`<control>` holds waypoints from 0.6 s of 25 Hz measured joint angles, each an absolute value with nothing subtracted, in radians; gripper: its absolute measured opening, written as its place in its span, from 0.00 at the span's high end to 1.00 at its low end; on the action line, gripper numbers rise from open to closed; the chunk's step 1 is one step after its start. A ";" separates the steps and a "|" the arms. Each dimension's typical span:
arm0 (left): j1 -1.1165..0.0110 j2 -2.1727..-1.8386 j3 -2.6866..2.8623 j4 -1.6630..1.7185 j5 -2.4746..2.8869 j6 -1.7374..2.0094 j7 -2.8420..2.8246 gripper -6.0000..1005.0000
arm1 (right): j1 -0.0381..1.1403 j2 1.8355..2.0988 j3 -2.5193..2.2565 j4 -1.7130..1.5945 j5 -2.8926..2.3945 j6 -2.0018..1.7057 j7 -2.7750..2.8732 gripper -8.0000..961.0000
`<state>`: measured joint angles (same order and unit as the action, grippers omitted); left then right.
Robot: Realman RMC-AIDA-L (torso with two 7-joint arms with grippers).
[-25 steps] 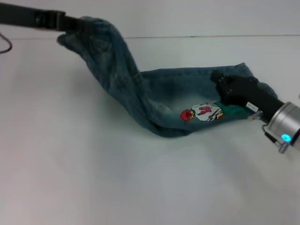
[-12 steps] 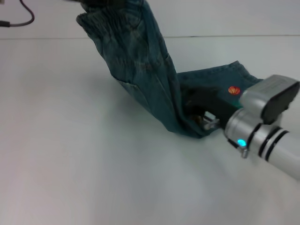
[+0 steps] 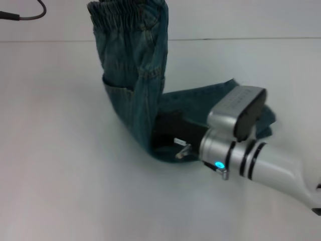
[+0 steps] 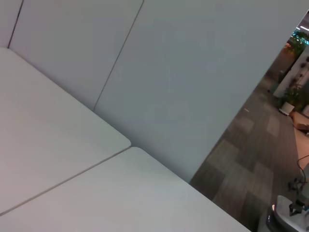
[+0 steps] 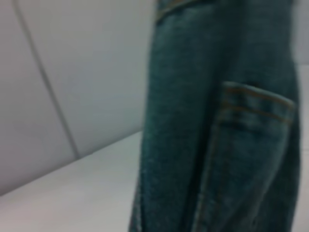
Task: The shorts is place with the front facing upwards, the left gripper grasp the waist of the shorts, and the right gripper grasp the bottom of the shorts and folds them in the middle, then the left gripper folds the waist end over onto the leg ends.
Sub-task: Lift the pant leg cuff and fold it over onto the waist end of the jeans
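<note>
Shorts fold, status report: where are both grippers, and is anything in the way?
Left gripper out of view above; waist hangs raised. Right gripper low on the table, at the fold of the shorts. Nothing in the way.

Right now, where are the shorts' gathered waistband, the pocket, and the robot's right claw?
waist of the shorts (image 3: pixel 128 12): head view, on the ruffled elastic band, raised high.
pocket (image 5: pixel 251 145): right wrist view, on the stitched patch's denim.
right claw (image 3: pixel 168 138): head view, on the black part by the fold.

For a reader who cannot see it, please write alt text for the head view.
Blue denim shorts hang lifted by the waist above a white table, their lower part lying on it. The right end effector, on a silver-white wrist, reaches in at the fold.
</note>
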<state>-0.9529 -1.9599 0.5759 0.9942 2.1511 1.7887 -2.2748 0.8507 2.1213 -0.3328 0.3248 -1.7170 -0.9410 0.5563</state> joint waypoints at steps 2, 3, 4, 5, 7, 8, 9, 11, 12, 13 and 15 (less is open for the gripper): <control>-0.955 -1.963 0.578 0.994 2.151 1.788 -2.275 0.93 | 0.868 2.121 -0.261 0.342 -1.803 -0.909 0.567 0.95; -0.955 -1.964 0.579 0.994 2.151 1.788 -2.275 0.93 | 0.873 2.121 -0.227 0.349 -1.839 -0.890 0.567 0.95; -0.956 -1.965 0.582 0.994 2.151 1.788 -2.275 0.93 | 0.877 2.121 -0.190 0.355 -1.882 -0.868 0.567 0.94; -0.956 -1.966 0.585 0.994 2.151 1.788 -2.275 0.93 | 0.877 2.121 -0.155 0.359 -1.919 -0.851 0.567 0.94; -0.955 -1.967 0.591 0.993 2.150 1.785 -2.275 0.93 | 0.876 2.121 -0.107 0.362 -1.979 -0.831 0.570 0.94; -0.953 -1.970 0.593 0.991 2.150 1.785 -2.274 0.93 | 0.871 2.119 -0.094 0.363 -2.001 -0.826 0.577 0.94; -0.951 -1.972 0.595 0.989 2.150 1.785 -2.274 0.93 | 0.866 2.117 -0.087 0.361 -2.022 -0.823 0.587 0.94; -0.949 -1.978 0.595 0.985 2.150 1.784 -2.271 0.93 | 0.853 2.111 -0.087 0.350 -2.049 -0.820 0.607 0.93; -0.946 -1.982 0.595 0.982 2.150 1.784 -2.269 0.94 | 0.838 2.108 -0.089 0.337 -2.067 -0.819 0.618 0.93; -0.945 -1.984 0.597 0.981 2.150 1.784 -2.268 0.94 | 0.823 2.106 -0.090 0.326 -2.082 -0.818 0.626 0.93; -0.939 -1.993 0.609 0.979 2.150 1.780 -2.266 0.94 | 0.782 2.103 -0.089 0.292 -2.104 -0.821 0.639 0.93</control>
